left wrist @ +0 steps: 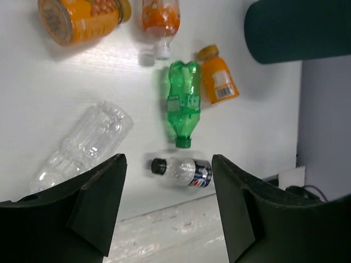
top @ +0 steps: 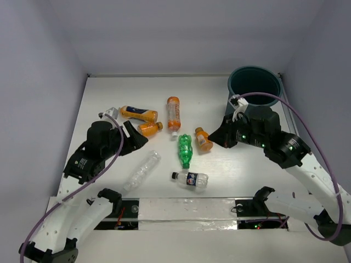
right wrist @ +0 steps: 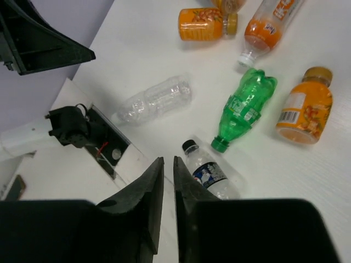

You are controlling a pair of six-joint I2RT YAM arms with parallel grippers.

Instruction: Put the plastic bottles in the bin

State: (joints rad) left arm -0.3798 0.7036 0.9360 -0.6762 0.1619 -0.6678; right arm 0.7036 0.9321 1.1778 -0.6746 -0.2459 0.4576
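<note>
Seven bottles lie on the white table. Four are orange: one (top: 138, 113), a second (top: 149, 129), a third (top: 173, 112) and a short one (top: 203, 139). A green bottle (top: 185, 149), a clear bottle (top: 141, 171) and a clear blue-label bottle (top: 190, 179) lie nearer. The teal bin (top: 255, 82) stands upright at the far right. My left gripper (top: 137, 143) is open and empty above the clear bottle (left wrist: 90, 142); the blue-label bottle (left wrist: 184, 171) shows between its fingers. My right gripper (top: 213, 135) is shut and empty above the short orange bottle (right wrist: 304, 107); it also shows in the right wrist view (right wrist: 168, 160).
White walls (top: 181, 33) enclose the table on the left, back and right. A taped metal strip (top: 181, 209) runs along the near edge between the arm bases. Purple cables (top: 307, 126) loop over both arms. The bin's side (left wrist: 296, 30) shows in the left wrist view.
</note>
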